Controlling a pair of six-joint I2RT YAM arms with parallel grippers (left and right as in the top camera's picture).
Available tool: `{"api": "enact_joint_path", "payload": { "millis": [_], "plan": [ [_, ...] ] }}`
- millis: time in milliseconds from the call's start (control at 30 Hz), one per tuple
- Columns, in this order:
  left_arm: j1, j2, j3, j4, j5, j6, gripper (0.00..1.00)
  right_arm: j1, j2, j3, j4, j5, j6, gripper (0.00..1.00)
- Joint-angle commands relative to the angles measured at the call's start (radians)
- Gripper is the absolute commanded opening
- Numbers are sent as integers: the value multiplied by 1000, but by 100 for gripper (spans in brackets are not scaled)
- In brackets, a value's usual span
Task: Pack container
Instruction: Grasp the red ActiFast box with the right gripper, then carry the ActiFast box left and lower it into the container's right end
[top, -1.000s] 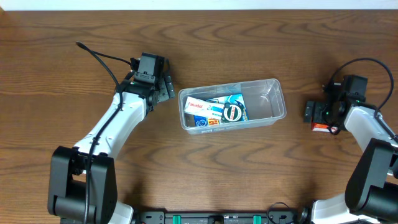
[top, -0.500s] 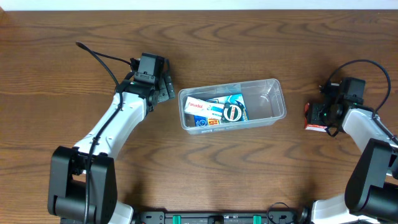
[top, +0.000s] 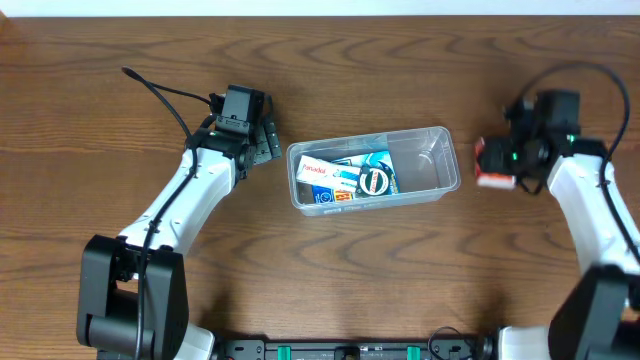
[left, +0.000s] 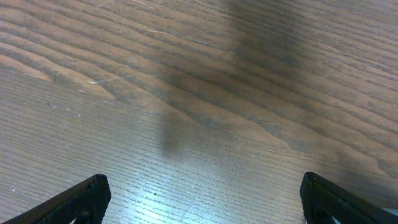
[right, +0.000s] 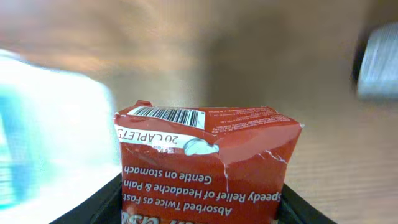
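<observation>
Seen from overhead, the container lies between both arms. Just right of it, the right gripper clamps a red box; only the right wrist view shows its caplet lettering. Left of the container, the left gripper gapes over bare wood.

table: brown wood, visible grain, faint sheen | container: clear plastic — smooth, glossy | red box: thin printed card — creased, slightly shiny

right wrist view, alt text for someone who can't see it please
A dented red medicine box, its barcode and "20 caplets" text upside down, fills the lower middle of the frame, gripped between the dark fingers of the right gripper. Behind it are the blurred wooden table and, at left, the blurred clear container.
</observation>
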Motion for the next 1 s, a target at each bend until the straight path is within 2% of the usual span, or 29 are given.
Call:
{"api": "enact_joint_path", "payload": {
  "millis": [0,200,333,467,733,967],
  "plan": [
    [4,-4,-3,-2,-16,-1,98,99,-101,134,-34,-26,24,47],
    [4,-4,-3,-2,-16,-1,98,259,-154,192,-10,-23,24,46],
    [4,-4,-3,-2,-16,-1,98,364,-116,191,0,-11,24,45],
    [4,-4,-3,-2,-16,-1,98,434,-46,191,0,82,24,47],
    [4,-4,-3,-2,-16,-1,98,464,94,191,-37,122,47,43],
    [4,-4,-3,-2,-16,-1,98,464,139,191,-108,142,65,44]
  ]
}}
